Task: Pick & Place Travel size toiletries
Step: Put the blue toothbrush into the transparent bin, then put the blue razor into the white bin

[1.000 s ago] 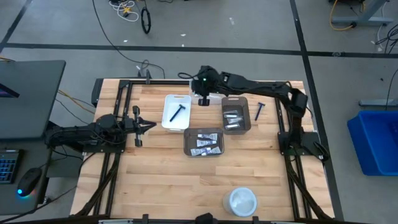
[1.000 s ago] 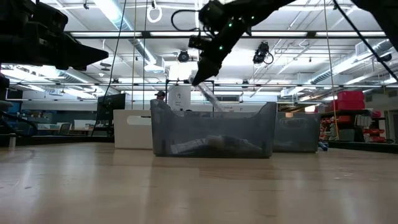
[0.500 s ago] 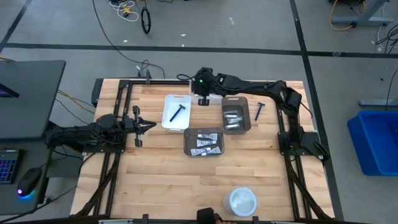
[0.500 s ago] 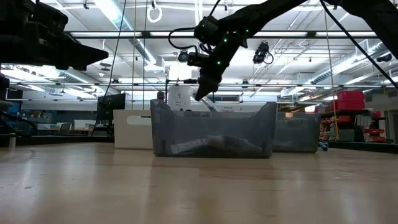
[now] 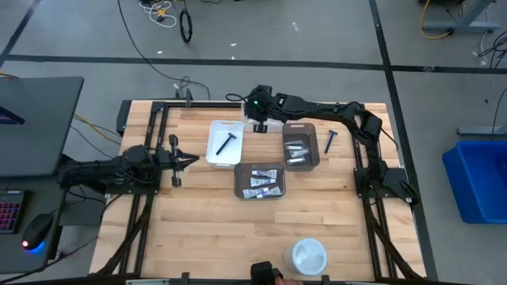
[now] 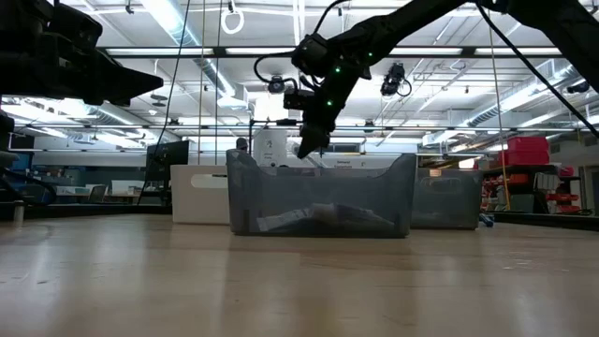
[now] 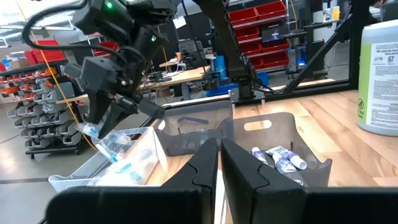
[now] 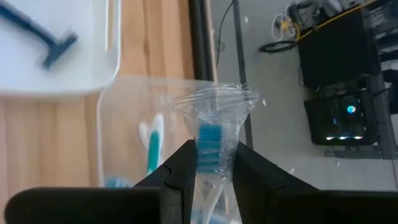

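**Right arm holding wrapped toothbrush at far side**

Right end effector (image 5: pixel 259 123) is gripping a clear-wrapped blue-bristled toothbrush (image 8: pixel 210 146), hanging above the clear rectangular bin (image 8: pixel 124 130) just right of the white rectangular bin (image 5: pixel 224 143). Left end effector (image 5: pixel 190 161), fingers closed and empty, is waiting at the wooden surface's (image 5: pixel 206 229) left.

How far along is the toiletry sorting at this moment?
Done: one dark razor lies in the white bin, and small tubes fill two dark grey bins. In hand: the right gripper grips a plastic-wrapped blue toothbrush above a clear bin that holds another toothbrush. Left: a blue razor lies on the table. The left gripper waits shut.
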You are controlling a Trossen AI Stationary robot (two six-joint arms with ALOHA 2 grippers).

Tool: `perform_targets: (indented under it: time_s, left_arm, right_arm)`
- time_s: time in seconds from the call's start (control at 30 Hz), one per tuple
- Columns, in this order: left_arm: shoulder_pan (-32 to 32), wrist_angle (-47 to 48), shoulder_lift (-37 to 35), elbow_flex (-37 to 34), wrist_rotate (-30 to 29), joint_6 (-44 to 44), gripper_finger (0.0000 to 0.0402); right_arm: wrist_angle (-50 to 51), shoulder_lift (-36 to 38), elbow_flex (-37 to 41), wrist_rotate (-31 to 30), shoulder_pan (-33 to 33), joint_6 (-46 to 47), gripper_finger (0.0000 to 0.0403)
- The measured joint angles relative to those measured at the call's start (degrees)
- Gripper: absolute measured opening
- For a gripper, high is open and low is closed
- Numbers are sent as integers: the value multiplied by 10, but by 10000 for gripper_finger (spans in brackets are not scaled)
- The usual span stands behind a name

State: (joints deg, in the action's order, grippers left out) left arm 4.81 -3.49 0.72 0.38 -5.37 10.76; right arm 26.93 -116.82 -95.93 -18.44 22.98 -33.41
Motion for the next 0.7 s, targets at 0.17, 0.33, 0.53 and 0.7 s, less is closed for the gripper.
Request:
perform_targets:
  time_s: [0.17, 0.33, 0.53, 0.7]
  left_arm:
    - [0, 0, 0, 0, 0, 0, 27]
    - [0, 0, 0, 0, 0, 0, 27]
    - [0, 0, 0, 0, 0, 0, 27]
    - [0, 0, 0, 0, 0, 0, 27]
  right_arm:
    - [-9, -7, 0, 1, 0, -22, 90]
    - [-30, -7, 0, -15, 0, -19, 99]
    - [-19, -7, 0, -25, 1, -27, 173]
    - [-7, -7, 0, -25, 1, -19, 240]
